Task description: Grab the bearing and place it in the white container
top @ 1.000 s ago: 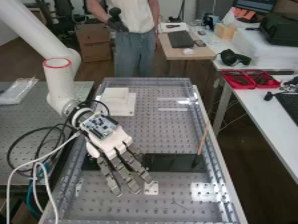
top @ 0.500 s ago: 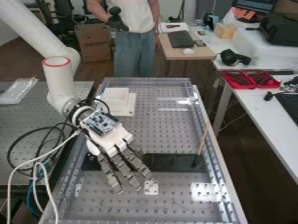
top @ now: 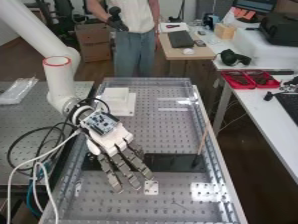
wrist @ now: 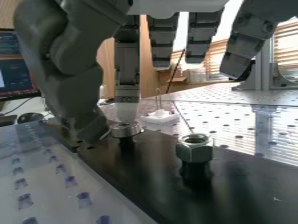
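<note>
The hand is over the dark plate, its thumb bent toward one lowered finger. Between their tips it appears to grasp the bearing, a shiny ring at the top of a short dark post, while the other fingers extend loosely. The white container, to judge by its boxy shape, is toward the perforated bench's far end. A small white mount lies past the plate's near edge. On the plate, near the bearing, a hex nut tops another dark support. A thin wooden rod leans at the right.

The step in hand looks like securing the bearing at its post. Next calls for a firm pinch and a straight lift clear of the post, avoiding the nut, then carrying it up the bench to the container.
</note>
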`<action>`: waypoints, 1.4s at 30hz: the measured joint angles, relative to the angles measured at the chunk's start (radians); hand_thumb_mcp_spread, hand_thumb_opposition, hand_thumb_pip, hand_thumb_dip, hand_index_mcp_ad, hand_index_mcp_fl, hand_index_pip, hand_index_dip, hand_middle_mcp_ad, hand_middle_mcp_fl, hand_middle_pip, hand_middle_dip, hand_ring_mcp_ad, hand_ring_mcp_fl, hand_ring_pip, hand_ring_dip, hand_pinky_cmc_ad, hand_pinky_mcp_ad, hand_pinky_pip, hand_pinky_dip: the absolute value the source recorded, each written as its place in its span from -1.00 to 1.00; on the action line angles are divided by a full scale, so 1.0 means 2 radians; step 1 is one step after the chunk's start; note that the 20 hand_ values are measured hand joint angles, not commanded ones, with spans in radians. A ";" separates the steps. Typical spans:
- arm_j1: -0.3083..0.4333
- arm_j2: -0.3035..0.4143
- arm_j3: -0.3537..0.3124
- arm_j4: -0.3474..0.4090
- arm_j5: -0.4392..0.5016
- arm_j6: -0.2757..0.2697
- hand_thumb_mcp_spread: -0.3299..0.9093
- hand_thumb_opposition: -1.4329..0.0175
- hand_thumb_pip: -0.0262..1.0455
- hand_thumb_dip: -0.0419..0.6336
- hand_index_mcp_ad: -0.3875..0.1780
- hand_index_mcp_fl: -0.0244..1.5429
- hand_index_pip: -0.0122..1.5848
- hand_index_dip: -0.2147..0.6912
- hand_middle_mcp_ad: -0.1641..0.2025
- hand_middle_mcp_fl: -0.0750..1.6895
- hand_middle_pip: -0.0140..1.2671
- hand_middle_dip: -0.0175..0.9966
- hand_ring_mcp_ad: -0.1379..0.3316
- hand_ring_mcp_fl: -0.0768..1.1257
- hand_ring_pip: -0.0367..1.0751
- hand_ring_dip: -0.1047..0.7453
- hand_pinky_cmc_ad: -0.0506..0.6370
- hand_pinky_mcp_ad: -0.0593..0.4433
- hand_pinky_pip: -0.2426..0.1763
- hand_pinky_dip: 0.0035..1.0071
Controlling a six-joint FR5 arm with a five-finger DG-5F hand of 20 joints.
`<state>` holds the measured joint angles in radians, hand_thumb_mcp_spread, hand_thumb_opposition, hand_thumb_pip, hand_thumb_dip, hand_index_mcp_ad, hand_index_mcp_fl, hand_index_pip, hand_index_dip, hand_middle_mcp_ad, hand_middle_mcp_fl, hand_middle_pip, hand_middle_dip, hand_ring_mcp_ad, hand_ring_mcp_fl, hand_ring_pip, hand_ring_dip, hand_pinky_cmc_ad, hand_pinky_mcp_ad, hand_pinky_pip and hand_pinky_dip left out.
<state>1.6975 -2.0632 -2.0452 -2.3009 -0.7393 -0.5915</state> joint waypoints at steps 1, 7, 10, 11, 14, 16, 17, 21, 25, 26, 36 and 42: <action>0.000 0.000 0.000 0.000 0.000 0.001 0.17 -0.17 0.38 0.01 0.15 -0.84 0.77 0.06 0.27 -0.89 -0.77 -0.57 0.21 -0.87 -0.76 -0.55 0.28 0.40 -0.13 -0.55; 0.001 0.001 -0.002 -0.001 0.004 0.002 0.15 -0.17 0.38 0.01 0.15 -0.84 0.77 0.02 0.27 -0.89 -0.77 -0.57 0.21 -0.86 -0.77 -0.55 0.28 0.41 -0.13 -0.52; 0.001 0.001 -0.002 0.000 0.005 0.002 0.14 -0.17 0.38 0.01 0.15 -0.84 0.76 0.02 0.27 -0.89 -0.77 -0.57 0.21 -0.87 -0.77 -0.55 0.28 0.41 -0.12 -0.52; 0.001 0.001 -0.003 -0.001 0.005 0.002 0.14 -0.17 0.38 0.01 0.15 -0.84 0.76 0.02 0.27 -0.89 -0.77 -0.57 0.21 -0.87 -0.77 -0.55 0.28 0.41 -0.13 -0.52; 0.001 0.001 -0.003 -0.001 0.005 0.003 0.14 -0.17 0.38 0.01 0.15 -0.84 0.76 0.02 0.27 -0.89 -0.77 -0.57 0.20 -0.87 -0.77 -0.55 0.28 0.41 -0.13 -0.52; 0.001 0.001 -0.003 -0.001 0.005 0.004 0.14 -0.17 0.38 0.01 0.15 -0.84 0.76 0.02 0.27 -0.89 -0.77 -0.57 0.21 -0.86 -0.77 -0.55 0.28 0.41 -0.13 -0.52; 0.001 0.001 -0.003 -0.002 0.005 0.004 0.14 -0.17 0.38 0.01 0.15 -0.84 0.76 0.02 0.27 -0.89 -0.77 -0.57 0.21 -0.87 -0.76 -0.55 0.28 0.41 -0.13 -0.52; 0.000 -0.001 -0.003 -0.004 0.005 0.006 0.14 -0.17 0.38 0.01 0.15 -0.84 0.76 0.02 0.27 -0.89 -0.77 -0.57 0.20 -0.86 -0.77 -0.55 0.28 0.41 -0.13 -0.52; 0.000 -0.001 -0.003 -0.004 0.005 0.006 0.14 -0.16 0.38 0.01 0.11 -0.84 0.76 0.02 0.29 -0.89 -0.77 -0.57 0.21 -0.86 -0.77 -0.55 0.28 0.41 -0.13 -0.52; 0.000 -0.001 -0.003 -0.005 0.005 0.006 0.15 -0.17 0.38 0.01 0.11 -0.84 0.76 0.02 0.29 -0.89 -0.77 -0.57 0.21 -0.87 -0.77 -0.55 0.28 0.41 -0.13 -0.52; 0.001 -0.004 -0.001 -0.007 0.006 0.005 0.15 -0.16 0.38 0.02 0.11 -0.85 0.74 0.02 0.29 -0.89 -0.77 -0.57 0.21 -0.86 -0.77 -0.55 0.28 0.41 -0.13 -0.53; 0.001 -0.006 -0.001 -0.006 0.008 0.003 0.15 -0.16 0.37 0.01 0.11 -0.86 0.74 0.00 0.27 -0.89 -0.76 -0.57 0.21 -0.87 -0.77 -0.55 0.28 0.41 -0.13 -0.53</action>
<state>1.6995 -2.0757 -2.0469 -2.3134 -0.7241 -0.5853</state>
